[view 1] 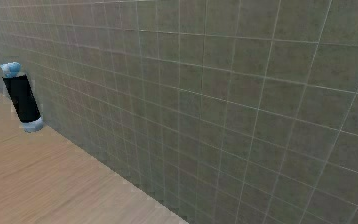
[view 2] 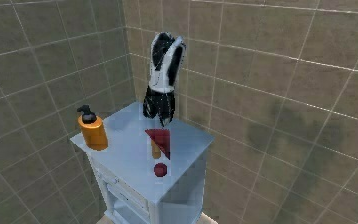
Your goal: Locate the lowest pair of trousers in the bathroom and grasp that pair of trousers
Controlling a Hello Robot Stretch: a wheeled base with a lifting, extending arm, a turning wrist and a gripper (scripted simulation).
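My black and white arm hangs, gripper down, over a pale blue cabinet top [view 2: 192, 148] in the tiled corner. Just in front of it on the top lies a small red thing [view 2: 159, 143]. Lower down, a small red round thing [view 2: 161, 170] sits at the cabinet's front edge. At the forward view's left edge, a black oblong thing with pale blue ends [view 1: 22, 97] shows against the wall.
An orange pump bottle [view 2: 92, 130] stands on the cabinet's left side. The cabinet has white drawer fronts [view 2: 122, 195]. Grey-brown tiled walls [view 1: 237, 100] close in ahead and around the cabinet. Wooden floor [view 1: 57, 185] lies at the forward view's lower left.
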